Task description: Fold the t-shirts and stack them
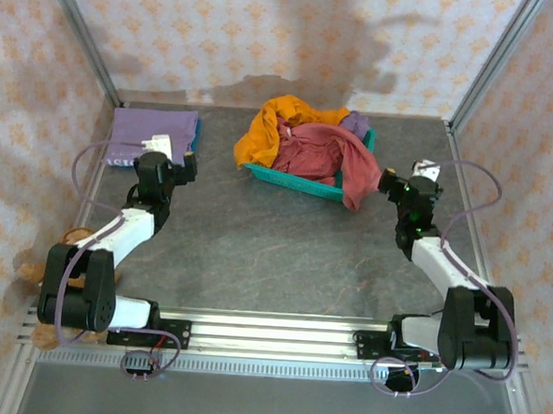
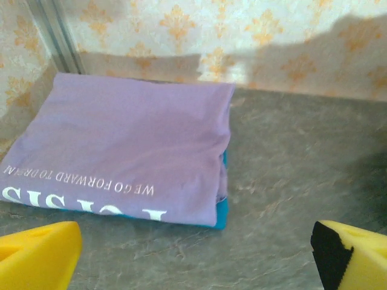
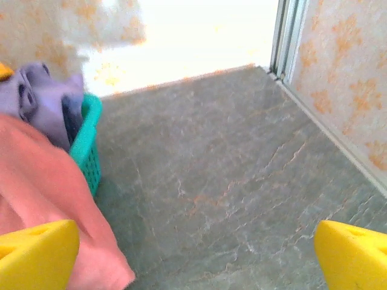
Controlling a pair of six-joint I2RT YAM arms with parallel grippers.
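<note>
Retrieval seems to be starting: the right pincer (image 3: 196, 260), gaping wide and empty, is hovering beside the dusty red t-shirt (image 1: 322, 152) spilling over the basket (image 1: 292, 181), upper centre. The left pincer (image 2: 193, 266), likewise, is facing the folded lavender t-shirt (image 1: 150, 124), upper left. Pinching the red hem is probably coming next.

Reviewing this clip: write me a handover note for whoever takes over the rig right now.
Left gripper: open, empty, facing the folded lavender shirt in the far left corner.
Right gripper: open, empty, beside the dusty red shirt.
Done: one lavender shirt folded, lying on something teal.
Left: the dusty red shirt hangs over the rim of the teal basket; the mustard shirt and another lavender shirt are heaped in it, all unfolded.
</note>
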